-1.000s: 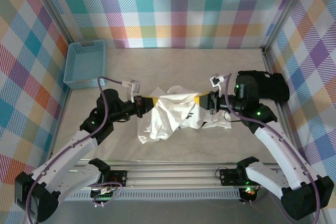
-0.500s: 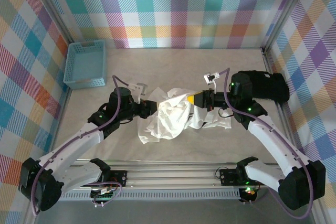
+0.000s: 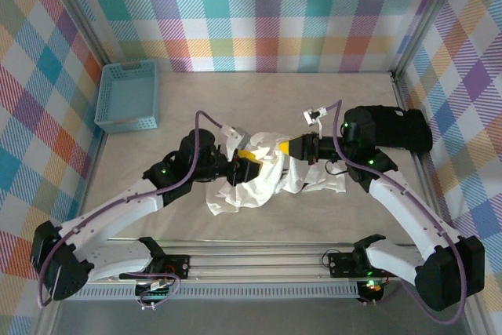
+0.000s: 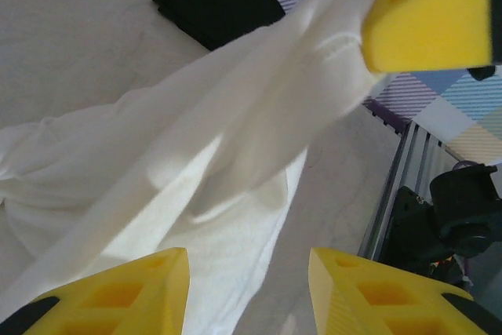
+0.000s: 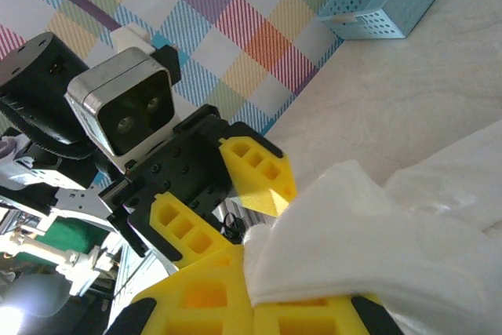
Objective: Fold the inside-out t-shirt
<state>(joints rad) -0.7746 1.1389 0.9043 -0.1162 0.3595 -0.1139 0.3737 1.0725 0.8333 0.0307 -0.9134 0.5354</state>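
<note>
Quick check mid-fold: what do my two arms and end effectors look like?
Both arms: white shells, black joints, green indicator lights, purple cables looping to wrist cameras. The left end effector and right end effector have blocky yellow fingers with cut-out cells.

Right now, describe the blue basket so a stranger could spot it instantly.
Start at the pale table and follow its left edge toward the far corner, beside the plaid wall. There sits the light blue basket: rigid, rectangular, with perforated sides, unlike the crumpled white t-shirt mid-table.
</note>
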